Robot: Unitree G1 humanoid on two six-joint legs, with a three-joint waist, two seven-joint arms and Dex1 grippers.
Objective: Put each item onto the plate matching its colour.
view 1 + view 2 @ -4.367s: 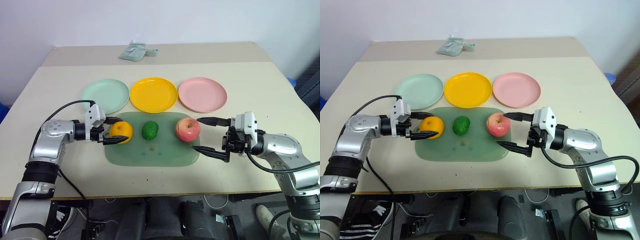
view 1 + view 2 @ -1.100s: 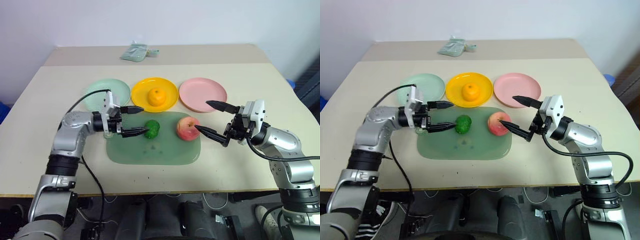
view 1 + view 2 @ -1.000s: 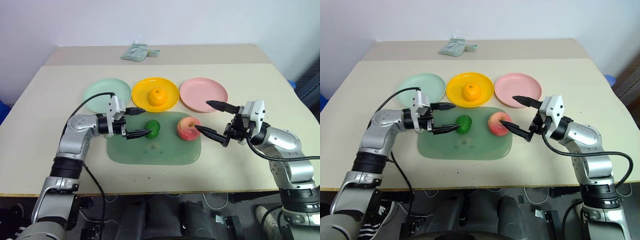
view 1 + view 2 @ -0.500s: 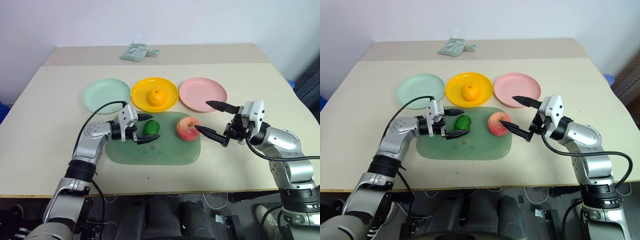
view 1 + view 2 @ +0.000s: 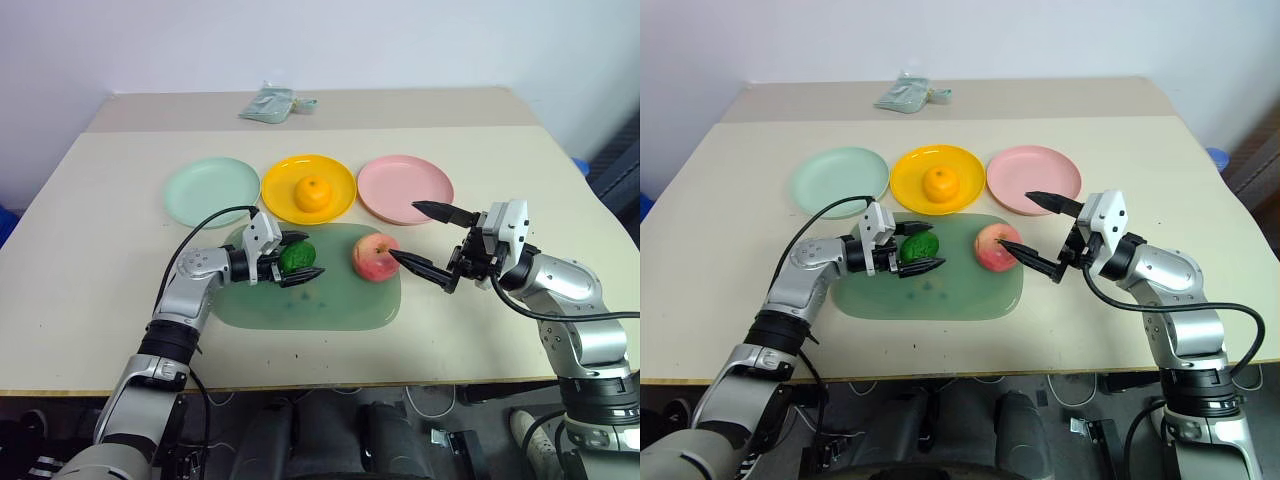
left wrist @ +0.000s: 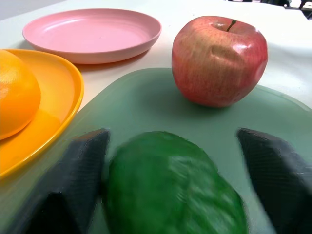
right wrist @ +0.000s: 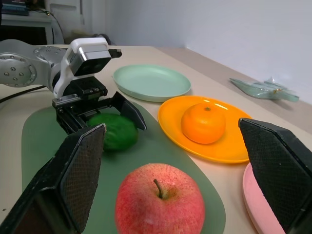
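A bumpy dark-green fruit (image 5: 294,258) lies on the green cutting mat (image 5: 330,305). My left gripper (image 5: 309,255) is closing around the fruit, one black finger on each side of it. The orange (image 5: 314,193) rests on the yellow plate (image 5: 280,196). The red-pink apple (image 5: 374,257) sits on the mat's right part. My right gripper (image 5: 404,230) hovers open just right of the apple, near the pink plate (image 5: 405,187), holding nothing. The mint green plate (image 5: 210,190) is bare.
A crumpled pale-green bag (image 5: 270,103) lies at the table's far edge. The three plates stand in a row behind the mat. Bare tabletop stretches to the left, right and front of the mat.
The orange, held by my left gripper over the mat earlier, now lies on the yellow plate. My left gripper came to the green fruit and narrowed around it. The right arm moved a little.
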